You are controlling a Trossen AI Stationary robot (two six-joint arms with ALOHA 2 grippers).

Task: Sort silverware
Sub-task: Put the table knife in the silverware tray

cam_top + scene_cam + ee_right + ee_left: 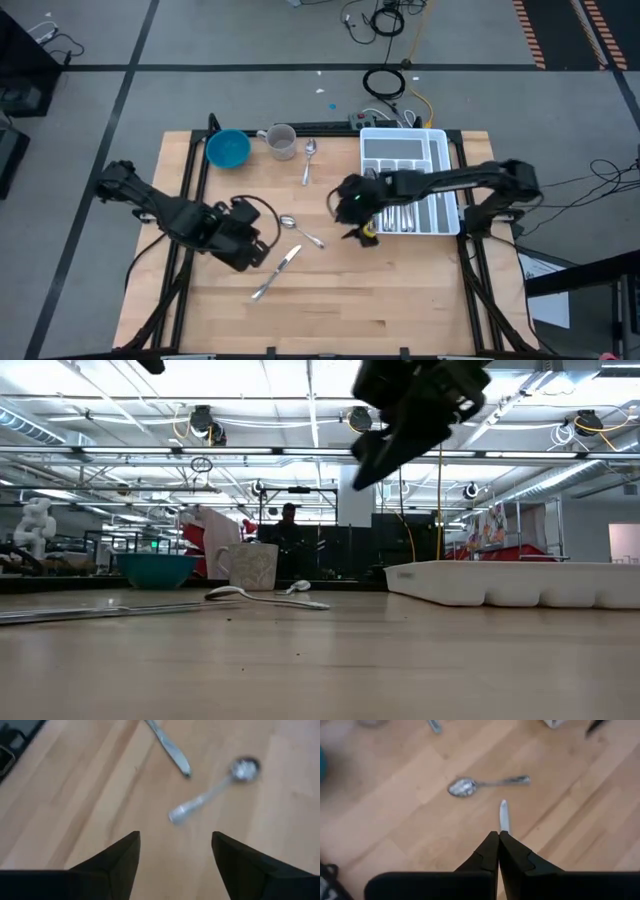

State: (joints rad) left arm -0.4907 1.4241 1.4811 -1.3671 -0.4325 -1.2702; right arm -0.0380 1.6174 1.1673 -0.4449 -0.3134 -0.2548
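Note:
A spoon [300, 230] [485, 784] [215, 790] and a table knife [277, 272] [170, 745] lie flat on the wooden table between the arms. A second spoon [309, 160] lies beside the cup, and more silverware [408, 215] lies in the white tray. My left gripper [262, 247] [498, 834] is shut and hovers by the knife, whose tip [504, 815] shows just past the fingertips. My right gripper [350, 218] [175, 837] [385, 450] is open and empty, raised well above the table to the right of the spoon, beside the tray's left side.
The white compartmented tray [410, 135] [520, 582] sits at the table's far right. A blue bowl [228, 150] [157, 568] and a grey cup [282, 141] [252, 566] stand at the far edge. Bare wood lies toward the near edge. A person shows in the room behind.

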